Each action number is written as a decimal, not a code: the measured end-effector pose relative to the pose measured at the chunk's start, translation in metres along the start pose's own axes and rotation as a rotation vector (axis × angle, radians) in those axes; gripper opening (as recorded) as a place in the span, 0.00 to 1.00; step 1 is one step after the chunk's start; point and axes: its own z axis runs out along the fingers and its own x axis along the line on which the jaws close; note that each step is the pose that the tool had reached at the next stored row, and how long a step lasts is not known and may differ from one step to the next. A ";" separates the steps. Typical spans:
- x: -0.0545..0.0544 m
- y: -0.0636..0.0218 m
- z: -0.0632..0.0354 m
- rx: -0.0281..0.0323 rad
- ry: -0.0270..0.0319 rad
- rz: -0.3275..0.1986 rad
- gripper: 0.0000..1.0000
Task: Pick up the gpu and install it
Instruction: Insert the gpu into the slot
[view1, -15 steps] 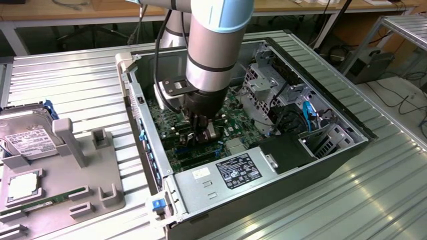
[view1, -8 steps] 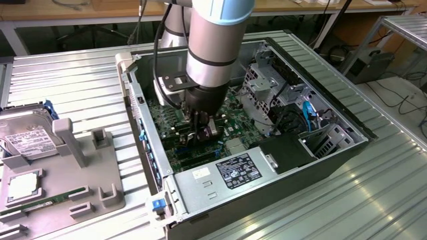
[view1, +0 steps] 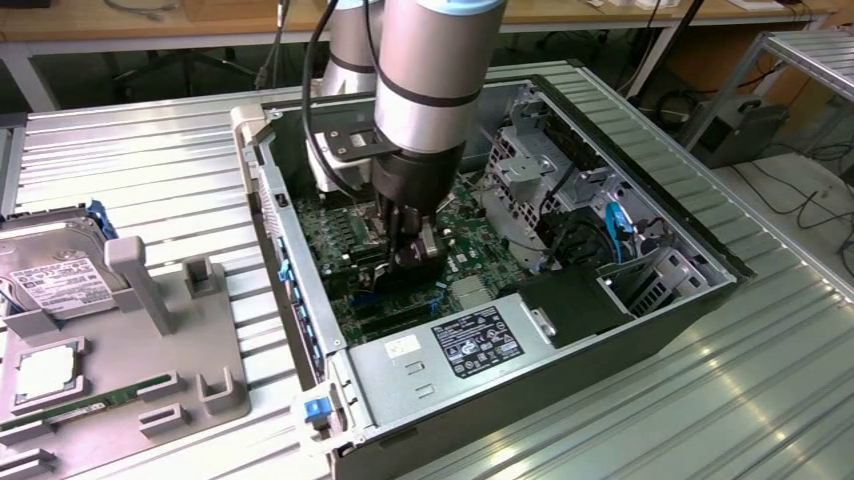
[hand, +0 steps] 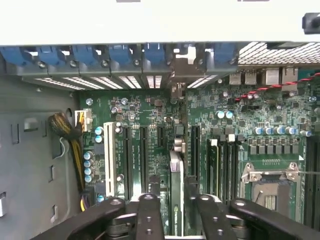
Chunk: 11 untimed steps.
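fingers: the gripper has its fingers closing on the gpu, which stands edge-on and upright on the motherboard.
gpu: deep inside the open computer case, standing between the slots.
risk, alignment: if the card's edge sits beside its slot, pressing could bend it.
risk, bracket: its metal end could catch on the rear slot covers.
risk, grip: a thin card could tilt in the fingers.

Drive cage and power supply hem motherboard.
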 end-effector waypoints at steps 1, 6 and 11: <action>0.000 0.0001 -0.0002 0.0000 0.0000 0.000 0.25; -0.006 0.0026 -0.0002 -0.0001 0.0003 -0.002 0.11; -0.016 0.0088 0.0040 0.0014 0.0005 -0.005 0.11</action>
